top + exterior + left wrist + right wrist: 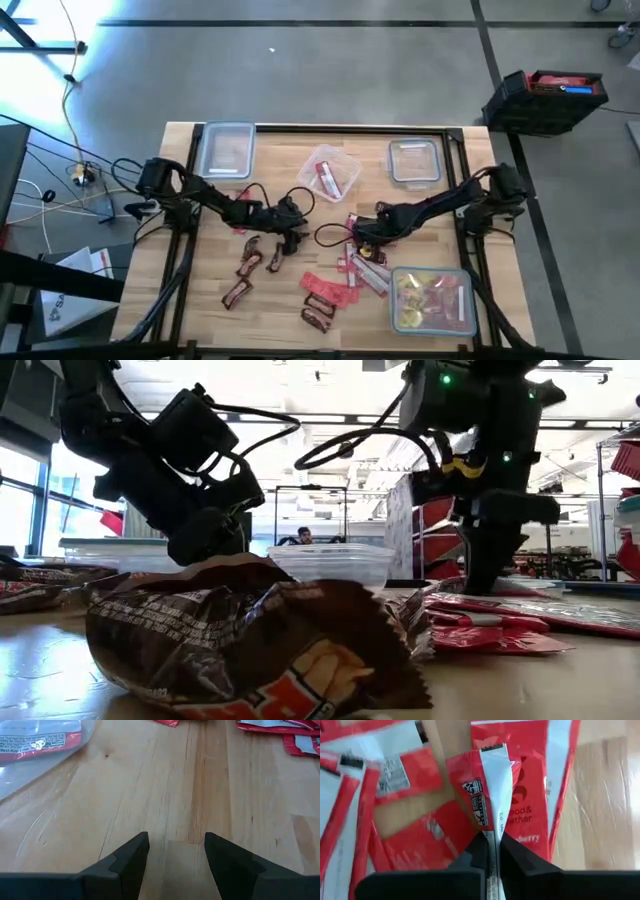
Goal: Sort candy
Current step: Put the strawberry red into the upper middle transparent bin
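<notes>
near the table's middle the right gripper (492, 851) pinched a red packet (495, 785) by its seam; a straight lift looked wisest, left gripper (176, 851) wide, empty.

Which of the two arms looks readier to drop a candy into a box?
The right one, probably. The right gripper is already pinched shut on a red packet above the red pile. The left gripper is open over bare wood, holding nothing.

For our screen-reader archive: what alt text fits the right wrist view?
The right gripper has its jaws shut on the white seam of a red candy packet, just above a heap of more red packets lying on the wooden table.
</notes>
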### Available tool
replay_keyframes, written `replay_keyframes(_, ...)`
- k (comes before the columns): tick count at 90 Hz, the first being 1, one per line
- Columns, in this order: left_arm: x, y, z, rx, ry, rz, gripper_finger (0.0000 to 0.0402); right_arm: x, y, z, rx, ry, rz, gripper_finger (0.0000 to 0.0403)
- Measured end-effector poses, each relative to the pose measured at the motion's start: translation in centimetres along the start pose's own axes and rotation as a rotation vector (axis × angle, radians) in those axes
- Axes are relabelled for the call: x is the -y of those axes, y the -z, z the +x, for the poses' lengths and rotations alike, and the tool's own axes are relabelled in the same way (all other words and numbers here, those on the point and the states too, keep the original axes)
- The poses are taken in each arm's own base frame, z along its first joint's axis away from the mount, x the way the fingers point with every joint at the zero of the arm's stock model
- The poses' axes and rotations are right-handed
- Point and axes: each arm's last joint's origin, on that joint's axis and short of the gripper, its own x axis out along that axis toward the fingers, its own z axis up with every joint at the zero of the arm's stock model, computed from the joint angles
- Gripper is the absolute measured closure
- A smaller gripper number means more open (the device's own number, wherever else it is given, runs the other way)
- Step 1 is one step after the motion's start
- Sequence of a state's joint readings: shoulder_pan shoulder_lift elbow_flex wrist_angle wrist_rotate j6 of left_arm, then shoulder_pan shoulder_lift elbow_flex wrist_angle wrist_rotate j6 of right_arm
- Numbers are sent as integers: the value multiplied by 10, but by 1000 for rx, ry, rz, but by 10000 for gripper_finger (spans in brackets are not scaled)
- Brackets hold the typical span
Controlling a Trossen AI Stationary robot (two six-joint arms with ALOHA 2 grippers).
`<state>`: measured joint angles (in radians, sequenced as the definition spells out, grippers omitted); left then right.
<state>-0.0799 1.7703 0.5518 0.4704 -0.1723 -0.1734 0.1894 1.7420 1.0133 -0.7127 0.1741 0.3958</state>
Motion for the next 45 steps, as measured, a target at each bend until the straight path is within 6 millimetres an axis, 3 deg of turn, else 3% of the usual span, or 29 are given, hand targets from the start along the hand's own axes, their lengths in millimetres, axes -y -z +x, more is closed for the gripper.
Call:
replay_keyframes(25, 0, -2, -2, 2, 4, 0, 218, -1, -27, -34, 66, 26, -25, 398)
replay_keyframes(45, -2, 0, -3, -20, -1, 2, 218, 26, -67, -46, 321, 68, 174, 398)
